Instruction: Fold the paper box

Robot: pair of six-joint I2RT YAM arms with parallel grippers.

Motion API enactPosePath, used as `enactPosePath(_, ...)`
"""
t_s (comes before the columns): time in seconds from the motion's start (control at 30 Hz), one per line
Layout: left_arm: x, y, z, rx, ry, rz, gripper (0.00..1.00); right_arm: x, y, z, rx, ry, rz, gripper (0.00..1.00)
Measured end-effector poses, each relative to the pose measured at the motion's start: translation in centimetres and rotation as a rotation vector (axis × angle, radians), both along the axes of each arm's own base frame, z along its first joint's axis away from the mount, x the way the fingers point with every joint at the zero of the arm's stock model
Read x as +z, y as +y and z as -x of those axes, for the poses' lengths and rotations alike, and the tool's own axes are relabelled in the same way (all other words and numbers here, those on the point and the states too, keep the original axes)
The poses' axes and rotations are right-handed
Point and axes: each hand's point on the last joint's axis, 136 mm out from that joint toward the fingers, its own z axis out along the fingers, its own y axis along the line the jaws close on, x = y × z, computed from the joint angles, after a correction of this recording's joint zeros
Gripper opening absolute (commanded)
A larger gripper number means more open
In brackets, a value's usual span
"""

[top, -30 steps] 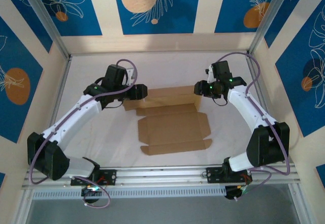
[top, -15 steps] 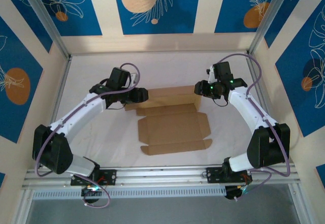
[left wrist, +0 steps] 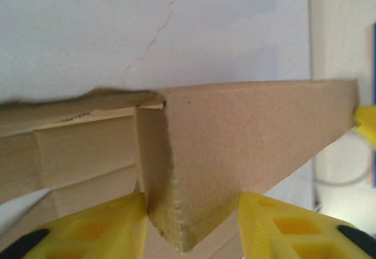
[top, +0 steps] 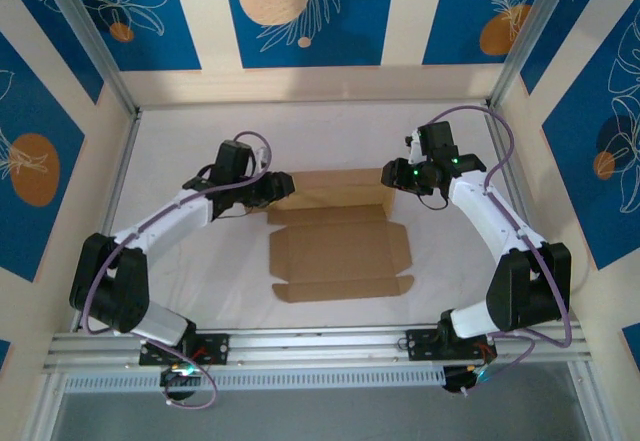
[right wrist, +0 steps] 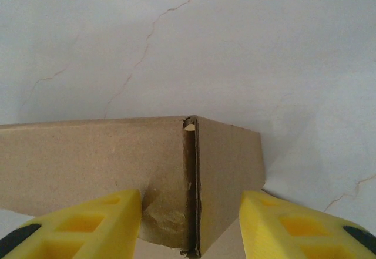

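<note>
The paper box (top: 340, 251) lies as a brown die-cut sheet mid-table, its far panel raised as a low wall. My left gripper (top: 281, 187) is at the far left corner of that wall. In the left wrist view the folded corner (left wrist: 235, 130) sits between the yellow fingers (left wrist: 100, 229), which are still closing on it. My right gripper (top: 393, 175) is at the far right corner. In the right wrist view the corner and its side flap (right wrist: 226, 171) stand between the fingers (right wrist: 294, 224), with my right gripper (right wrist: 191, 226) shut on it.
The white table cover (top: 200, 141) is wrinkled. Cream and blue walls with metal posts (top: 95, 36) enclose the table at the back and sides. An aluminium rail (top: 320, 346) runs along the near edge by the arm bases.
My left arm has come down at the box's far left corner, and its jaws have closed in on the cardboard. The left end flap has folded in. The right arm has hardly moved.
</note>
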Motion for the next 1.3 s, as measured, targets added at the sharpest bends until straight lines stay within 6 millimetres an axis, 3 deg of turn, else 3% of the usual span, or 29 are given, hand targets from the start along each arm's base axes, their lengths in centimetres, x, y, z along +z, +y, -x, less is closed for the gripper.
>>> enactPosePath(0.17,0.3,-0.1,-0.8,0.041,-0.013,0.124,0.24,0.0,0.4,0.2,0.01,0.005,-0.012,0.48)
enactPosePath(0.43,1.0,-0.6,-2.2,0.075,-0.026,0.279,0.13,0.0,0.5,0.2,0.014,0.006,-0.017,0.47)
enactPosePath(0.57,1.3,-0.8,-2.6,0.069,-0.028,0.319,0.0,0.0,0.5,0.3,0.015,0.009,-0.016,0.48)
enactPosePath(0.97,2.0,-1.0,-2.5,0.057,-0.025,0.355,0.0,0.2,0.5,0.0,0.013,0.021,-0.013,0.54)
enactPosePath(1.03,1.9,-1.0,-2.5,0.057,-0.024,0.355,0.1,0.2,0.5,0.0,0.011,0.022,-0.012,0.54)
enactPosePath(1.23,1.0,-1.7,-2.4,0.04,-0.009,0.349,0.16,0.2,-0.2,-0.3,-0.024,0.022,0.003,0.54)
enactPosePath(1.3,0.5,-2.1,-2.2,0.028,-0.001,0.339,0.32,0.2,-0.7,-0.4,-0.04,0.022,0.008,0.53)
